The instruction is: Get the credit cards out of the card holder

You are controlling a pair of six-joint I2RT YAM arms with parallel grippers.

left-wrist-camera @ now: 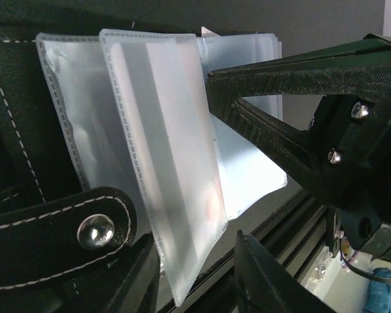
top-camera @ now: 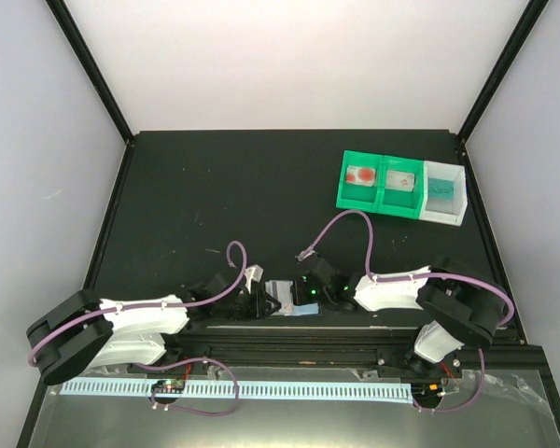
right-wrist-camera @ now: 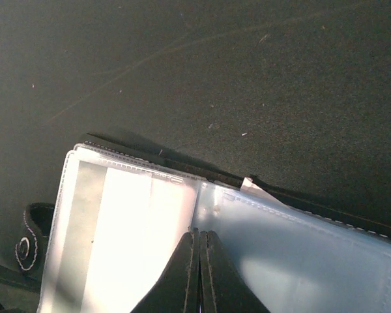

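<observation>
The right hand point(right-wrist-camera: 198, 238), fingers pressed together, rests over the open card holder point(right-wrist-camera: 117, 151) between its clear sleeves point(right-wrist-camera: 300, 254) on the dark table point(right-wrist-camera: 182, 65).

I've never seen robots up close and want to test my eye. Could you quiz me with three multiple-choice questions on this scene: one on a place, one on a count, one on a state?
1. Where is the card holder? A in the tray; B by the table's near edge; C in the far left corner.
2. How many compartments has the tray? A two; B five; C three.
3. The right gripper's fingers are: A shut together; B spread wide; C out of sight.
Answers: B, it lies open at the front edge, centre; C, two green and one white; A, the wrist view shows them pressed side by side.
</observation>
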